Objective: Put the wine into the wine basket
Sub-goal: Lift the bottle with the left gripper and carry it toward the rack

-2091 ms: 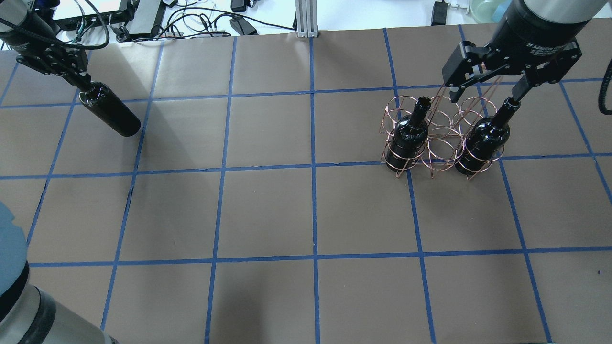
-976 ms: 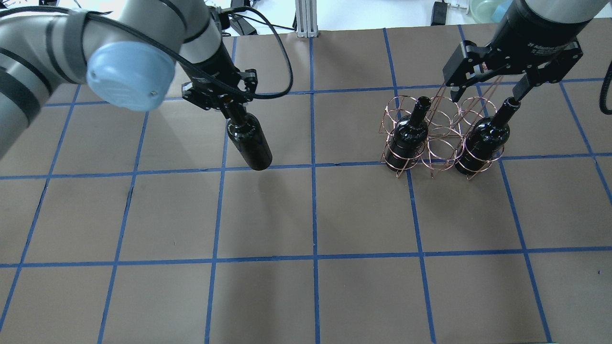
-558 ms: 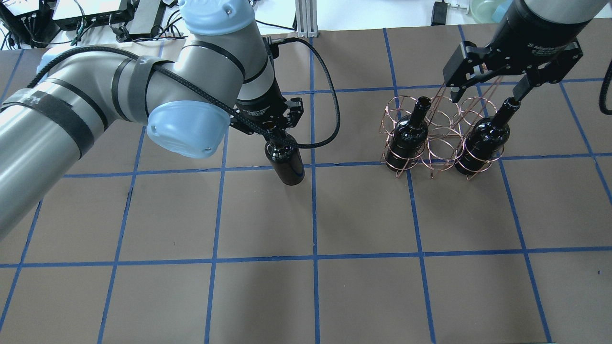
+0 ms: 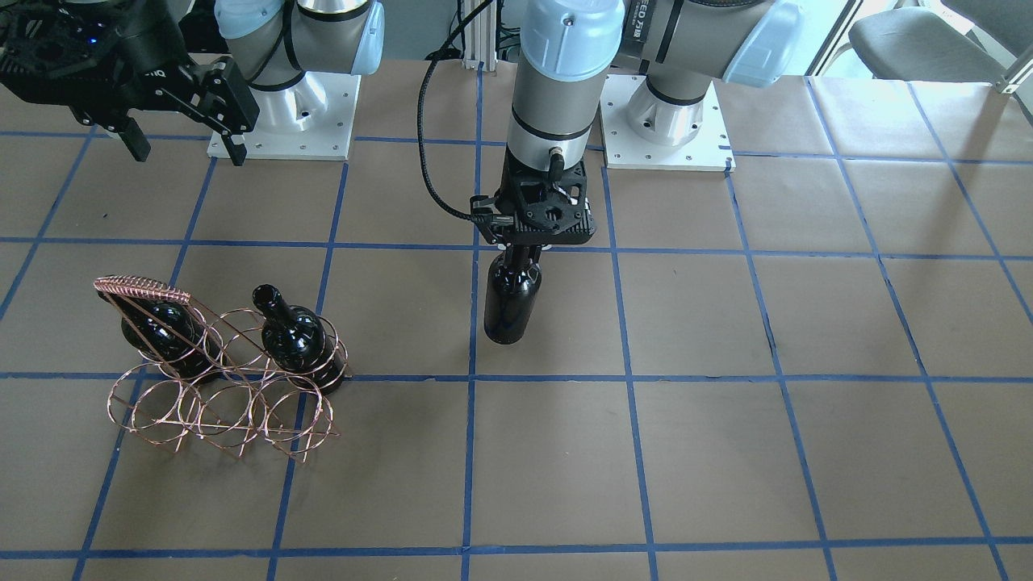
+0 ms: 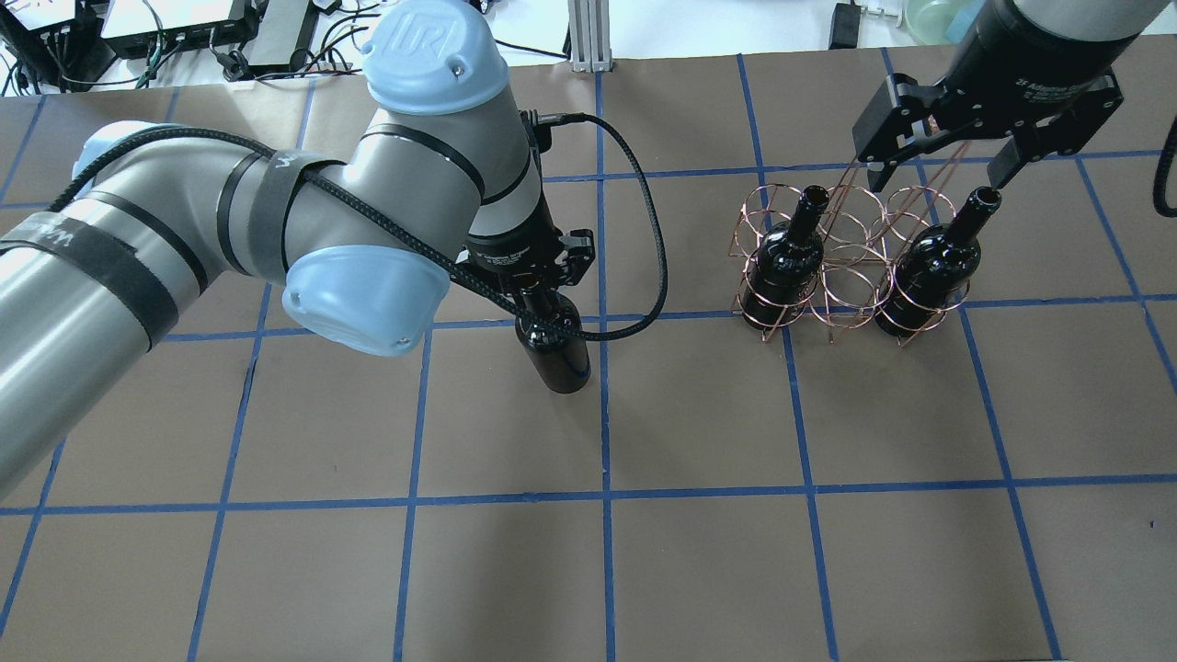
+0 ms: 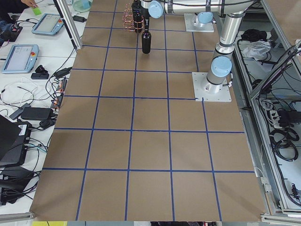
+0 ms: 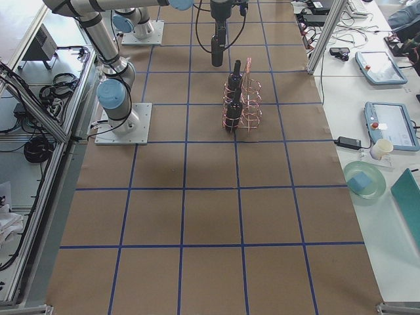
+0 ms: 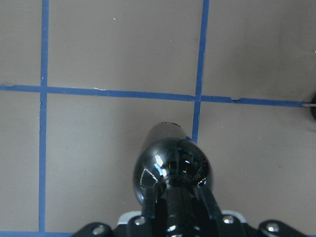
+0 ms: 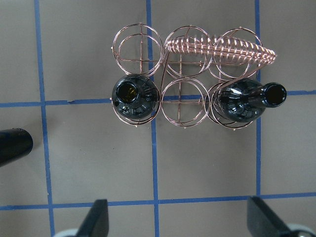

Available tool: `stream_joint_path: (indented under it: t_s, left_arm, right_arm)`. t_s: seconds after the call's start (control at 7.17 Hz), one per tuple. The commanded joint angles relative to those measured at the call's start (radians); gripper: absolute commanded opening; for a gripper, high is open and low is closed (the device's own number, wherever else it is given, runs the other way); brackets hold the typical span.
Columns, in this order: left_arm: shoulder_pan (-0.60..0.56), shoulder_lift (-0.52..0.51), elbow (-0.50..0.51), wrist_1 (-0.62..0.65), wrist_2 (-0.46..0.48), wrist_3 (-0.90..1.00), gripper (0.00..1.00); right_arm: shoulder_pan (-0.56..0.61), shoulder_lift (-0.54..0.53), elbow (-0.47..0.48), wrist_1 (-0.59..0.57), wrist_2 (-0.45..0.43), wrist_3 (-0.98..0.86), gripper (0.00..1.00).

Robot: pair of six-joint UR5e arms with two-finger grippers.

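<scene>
Left gripper [image 5: 536,292]: I see it clamped on the neck of the wine [image 5: 556,354]; bottle hangs upright straight below it
Wine position: mid-table, beside a tape crossing [image 8: 197,97], well apart from the basket [image 9: 222,49], on its left
Right gripper [image 5: 940,173]: jaws wide, above the basket, gripping nothing
Basket: two other bottles [image 5: 782,262] in the end rings of the row on the robot's side
Surface: brown paper table [image 5: 699,570], blue tape grid [image 5: 607,496]
Room: I note tablets [image 7: 377,65] on a white bench along one side of the table
</scene>
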Motion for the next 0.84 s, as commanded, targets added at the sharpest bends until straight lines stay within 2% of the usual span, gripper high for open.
stream_joint_path:
  t_s: [0.0, 0.14, 0.42, 0.56, 0.7]
  left_arm:
    - [-0.012, 0.005, -0.011, 0.0, -0.001, -0.003, 0.0]
    - [-0.012, 0.001, -0.011, -0.001, -0.001, -0.001, 0.0]
    - [-0.012, -0.003, -0.011, 0.0, -0.004, -0.006, 0.96]
    - [-0.012, -0.001, -0.008, -0.004, -0.003, -0.006, 1.0]
    - [-0.011, 0.011, 0.02, -0.061, -0.001, -0.006, 1.0]
  right_arm:
    - [-0.001, 0.0, 0.0, 0.068, -0.001, 0.007, 1.0]
    - [0.002, -0.002, 0.0, 0.072, -0.006, 0.007, 1.0]
    - [0.002, 0.0, 0.0, 0.073, -0.018, -0.004, 1.0]
    - [0.001, 0.001, 0.0, 0.072, -0.019, -0.012, 1.0]
    - [-0.001, 0.003, 0.0, 0.069, -0.01, -0.01, 1.0]
